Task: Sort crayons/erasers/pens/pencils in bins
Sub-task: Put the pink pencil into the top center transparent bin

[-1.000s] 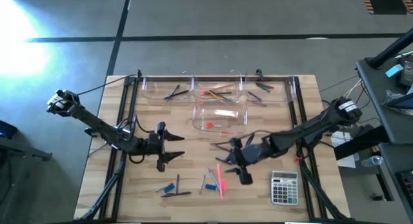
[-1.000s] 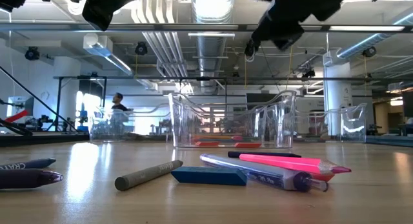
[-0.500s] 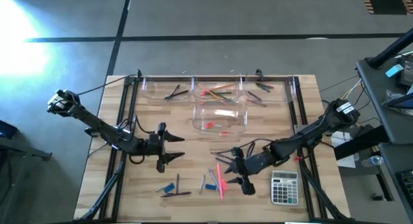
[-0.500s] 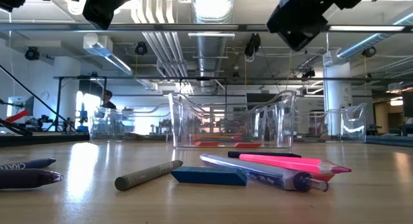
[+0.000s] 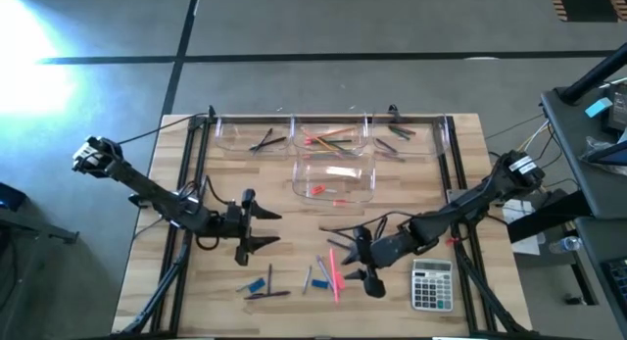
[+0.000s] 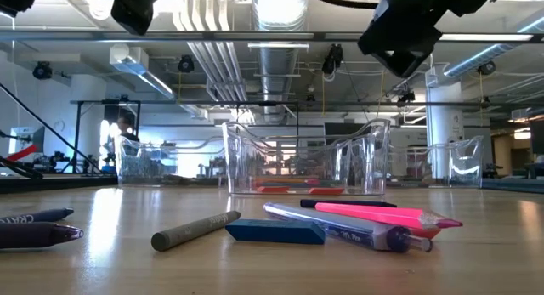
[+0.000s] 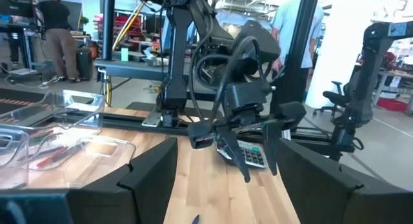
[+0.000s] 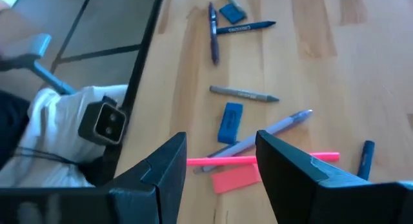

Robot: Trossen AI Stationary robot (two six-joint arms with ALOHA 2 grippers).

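My right gripper [image 5: 353,260] hangs open and empty above the near-middle of the table, just right of a cluster of items. In its wrist view, a pink pencil [image 8: 258,159], a pink eraser [image 8: 235,179] and a purple pen [image 8: 271,130] lie flat below its fingers. A blue eraser [image 8: 230,122] and a grey crayon [image 8: 244,93] lie beyond them. My left gripper [image 5: 267,229] is open and empty above the table's left-middle. Four clear bins stand at the far side: three in a row [image 5: 333,134] and one nearer [image 5: 335,180].
A grey calculator [image 5: 431,284] lies right of my right gripper. A blue crayon [image 8: 251,28], a dark pen [image 8: 212,31] and another blue eraser [image 5: 257,284] lie at the near left. The far bins hold pens and pencils; the nearer bin holds erasers.
My right gripper has moved toward the table's near edge, closer over the pink pencil and eraser, staying open. No item has moved.
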